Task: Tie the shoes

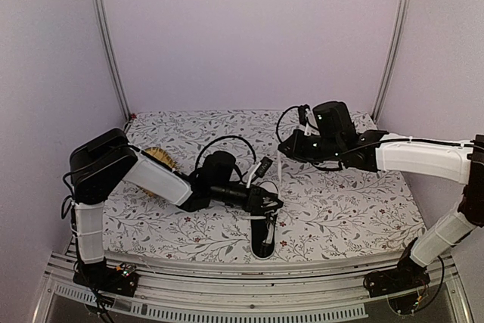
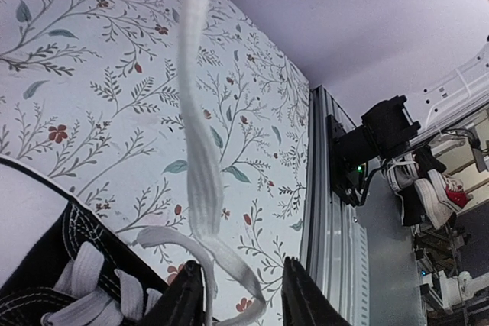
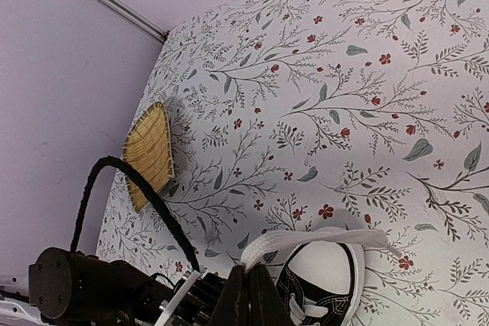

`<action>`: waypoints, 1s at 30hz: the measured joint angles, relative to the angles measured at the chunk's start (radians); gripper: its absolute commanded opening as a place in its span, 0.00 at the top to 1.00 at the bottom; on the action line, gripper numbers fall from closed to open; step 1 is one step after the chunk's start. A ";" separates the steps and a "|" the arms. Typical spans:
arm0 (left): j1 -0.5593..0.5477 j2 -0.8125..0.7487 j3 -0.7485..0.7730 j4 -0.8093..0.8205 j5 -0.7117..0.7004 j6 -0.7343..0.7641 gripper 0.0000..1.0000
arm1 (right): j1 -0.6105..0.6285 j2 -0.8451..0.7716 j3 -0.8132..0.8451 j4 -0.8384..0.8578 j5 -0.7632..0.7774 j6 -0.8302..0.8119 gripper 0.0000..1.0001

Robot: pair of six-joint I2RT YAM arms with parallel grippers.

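The black sneaker (image 1: 263,236) with white toe cap lies near the table's front edge, toe away from the arms' bases. My right gripper (image 1: 281,146) is shut on one white lace (image 1: 278,170) and holds it pulled up taut behind the shoe. In the right wrist view the gripper (image 3: 252,284) pinches the lace (image 3: 328,239) above the shoe's toe cap (image 3: 321,265). My left gripper (image 1: 271,203) hovers over the shoe's lacing. In the left wrist view it (image 2: 241,295) is open. A lace strand (image 2: 200,181) and a loose curl of lace run between its fingers (image 2: 299,295), beside the shoe (image 2: 46,272).
A yellow woven mat (image 1: 159,158) lies at the left behind the left arm, and it also shows in the right wrist view (image 3: 149,154). The table's metal front rail (image 2: 325,211) is close to the shoe. Other sneakers (image 2: 428,188) sit off the table.
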 measured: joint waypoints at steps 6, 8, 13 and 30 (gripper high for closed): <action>0.000 0.000 0.000 -0.004 -0.003 0.001 0.69 | 0.000 0.009 0.015 0.001 -0.011 0.000 0.98; 0.000 0.000 0.000 -0.008 -0.005 0.002 0.75 | 0.000 0.009 0.017 0.001 -0.016 -0.001 0.98; 0.000 0.000 0.001 -0.023 -0.010 0.006 0.92 | 0.000 0.026 0.035 0.011 -0.037 -0.005 0.98; 0.005 -0.158 -0.065 -0.032 -0.082 -0.006 1.00 | -0.026 0.048 0.026 0.021 -0.079 -0.052 0.37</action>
